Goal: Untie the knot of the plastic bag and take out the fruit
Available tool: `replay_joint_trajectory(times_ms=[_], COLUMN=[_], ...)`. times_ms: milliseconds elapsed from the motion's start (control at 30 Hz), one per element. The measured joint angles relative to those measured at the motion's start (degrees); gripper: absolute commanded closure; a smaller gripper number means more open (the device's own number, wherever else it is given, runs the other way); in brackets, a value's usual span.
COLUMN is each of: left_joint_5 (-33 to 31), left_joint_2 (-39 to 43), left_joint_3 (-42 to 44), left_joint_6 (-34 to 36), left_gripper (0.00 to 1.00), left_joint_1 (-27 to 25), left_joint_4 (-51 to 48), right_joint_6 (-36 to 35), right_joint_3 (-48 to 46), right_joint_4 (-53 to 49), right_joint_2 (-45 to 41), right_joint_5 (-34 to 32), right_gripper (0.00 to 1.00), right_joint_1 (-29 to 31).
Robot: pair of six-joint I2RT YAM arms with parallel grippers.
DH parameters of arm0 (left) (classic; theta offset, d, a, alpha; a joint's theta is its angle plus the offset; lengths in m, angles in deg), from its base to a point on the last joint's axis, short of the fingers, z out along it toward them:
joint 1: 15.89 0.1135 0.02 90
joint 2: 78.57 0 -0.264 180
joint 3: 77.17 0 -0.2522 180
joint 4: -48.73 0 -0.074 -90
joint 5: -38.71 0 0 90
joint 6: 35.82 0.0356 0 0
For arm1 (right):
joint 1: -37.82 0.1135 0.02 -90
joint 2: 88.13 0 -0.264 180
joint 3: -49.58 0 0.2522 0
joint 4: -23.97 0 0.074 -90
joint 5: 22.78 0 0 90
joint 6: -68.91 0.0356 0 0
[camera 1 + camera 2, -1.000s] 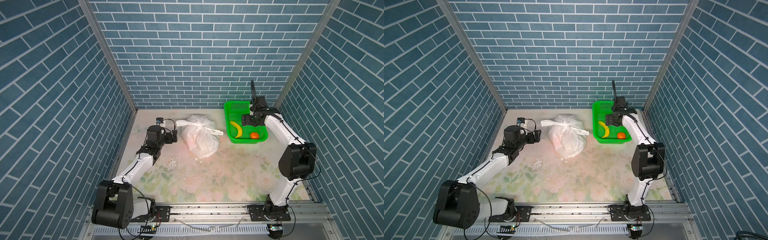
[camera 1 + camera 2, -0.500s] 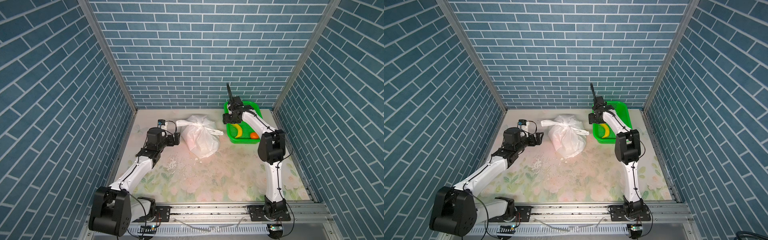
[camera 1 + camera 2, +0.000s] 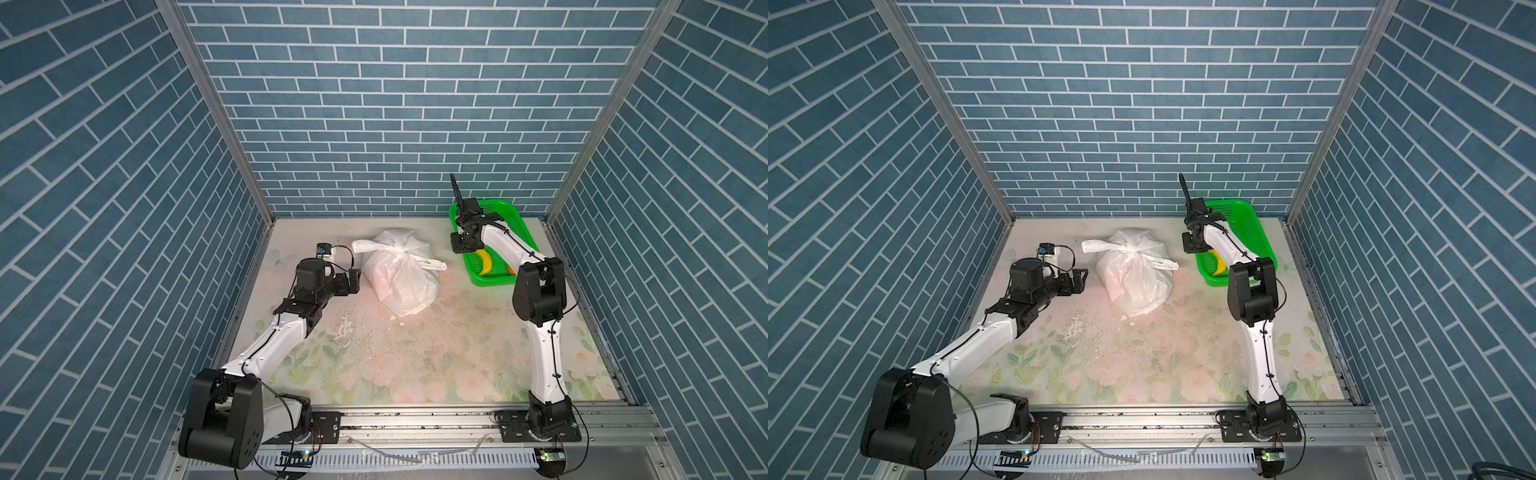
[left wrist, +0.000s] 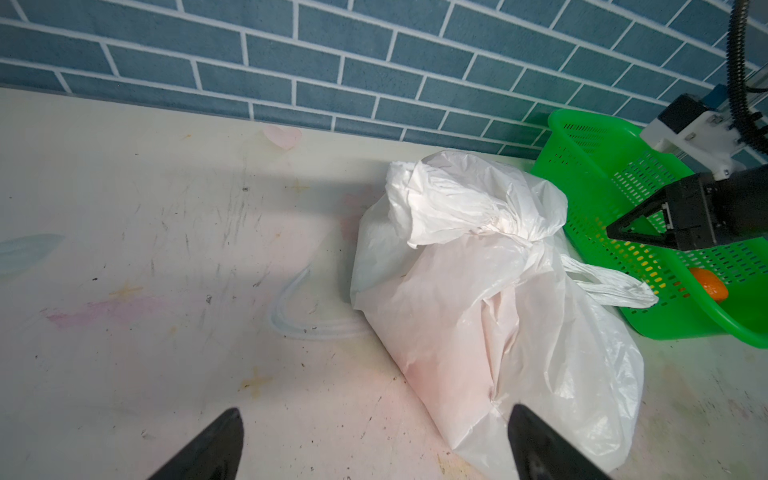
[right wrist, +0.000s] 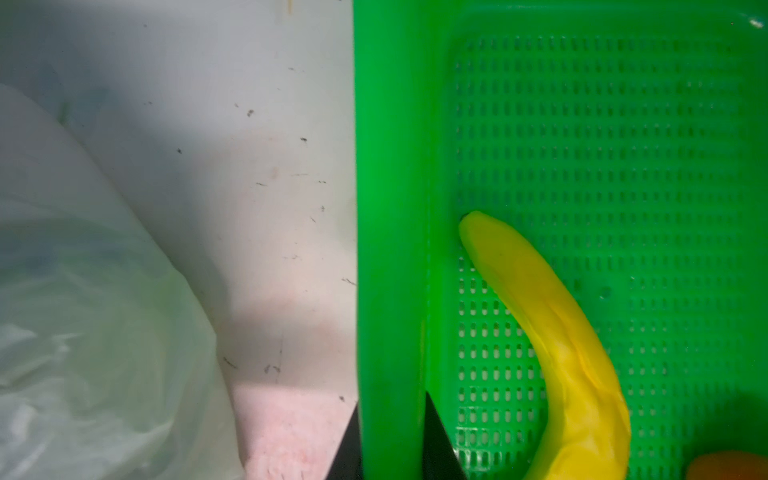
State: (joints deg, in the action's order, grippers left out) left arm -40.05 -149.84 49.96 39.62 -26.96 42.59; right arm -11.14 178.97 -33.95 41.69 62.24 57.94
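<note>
Left gripper (image 3: pixel 354 279), spread wide, just left of plastic bag (image 3: pixel 399 282): white, crinkly, translucent, bulging, near the table's (image 3: pixel 415 365) far edge, knot (image 3: pixel 392 249) on top, ends out sideways. Right gripper (image 5: pixel 391 399), narrowed at green basket's (image 3: pixel 494 281) left rim; pinching or not, cannot tell.

Contents of plastic bag (image 3: pixel 397 276) indistinct

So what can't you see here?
Contents of the crinkly white plastic bag: veiled by its film in every view.
Round orange fruit in the green mesh plastic basket: cut by the right wrist view's edge, largely behind the right arm in both top views.
Curved yellow banana: one end cut likewise.
</note>
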Motion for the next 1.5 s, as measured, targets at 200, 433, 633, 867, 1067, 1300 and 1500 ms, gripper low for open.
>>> replay_joint_trajectory(times_ms=[200, 433, 633, 867, 1067, 1300, 1500], left_joint_5=[0.15, 0.42, 0.42, 0.22, -0.02, -0.07, -0.07], left_joint_2=[-1.09, -1.14, -0.68, 2.14, 2.8, 2.8, 2.8], left_joint_3=[0.0, -0.92, -1.16, -1.16, -1.16, -1.16, -1.16], left_joint_6=[-0.02, 0.0, 0.0, 0.02, 0.0, -0.13, -0.33], left_gripper=[0.0, 0.0, 0.0, 0.0, 0.0, 0.0, 0.0], left_joint_1=[-0.37, -0.85, -1.2, -1.33, -1.33, -1.46, -2.23], left_joint_4=[0.0, -0.11, -0.76, -3.04, -4.07, -4.13, -4.15], right_joint_6=[-2.43, -4.94, -7.34, -7.34, -6.69, -5.7, -5.9], right_joint_3=[-4.04, -4.37, -3.78, -3.58, -4.79, -4.81, -4.15], right_joint_4=[0.81, 0.92, 0.66, -0.44, -1.09, -0.68, 1.2], right_joint_2=[-2.58, -3.3, -3.06, -3.3, -9.42, -19.37, -17.46], right_joint_5=[-0.48, -1.75, -2.1, 0.07, 0.85, 6.1, 15.67], right_gripper=[0.96, 0.97, 0.9, 0.46, 0.34, 0.33, 0.25], right_joint_1=[-3.28, -8.76, -11.52, -11.26, -7.78, 0.07, 5.9])
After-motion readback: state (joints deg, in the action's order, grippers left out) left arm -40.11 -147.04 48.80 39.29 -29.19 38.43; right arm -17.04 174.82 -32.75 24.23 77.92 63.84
